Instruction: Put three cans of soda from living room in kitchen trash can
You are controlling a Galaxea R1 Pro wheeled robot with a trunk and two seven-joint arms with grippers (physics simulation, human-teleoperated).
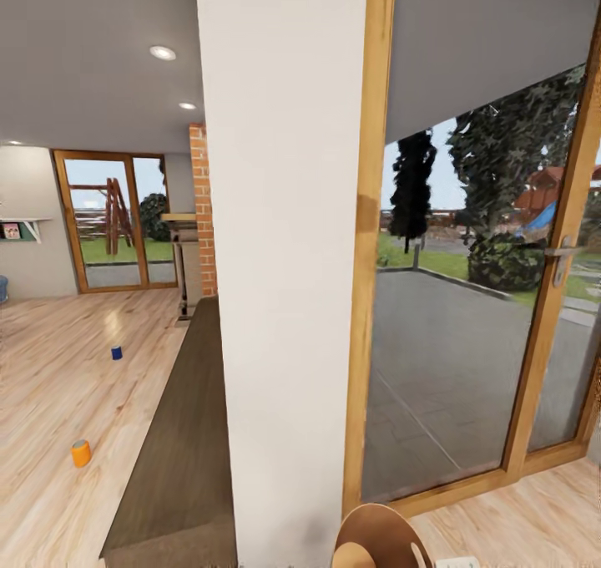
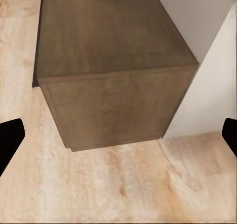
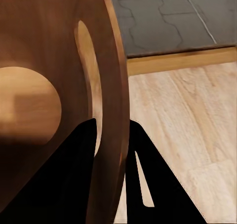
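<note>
Head view: 2 soda cans upright on the wooden floor (image 1: pixel 58 384), well apart, left of a low brown cabinet (image 1: pixel 179 451) set against a white pillar (image 1: pixel 284 259); orange can (image 1: pixel 80 453) nearer, blue can (image 1: pixel 116 352) farther. Left gripper (image 2: pixel 118 135): fingers spread wide above the cabinet's end, holding nothing. Right gripper (image 3: pixel 111 155): dark fingers either side of the wooden trash can's rim; grip cannot be told
</note>
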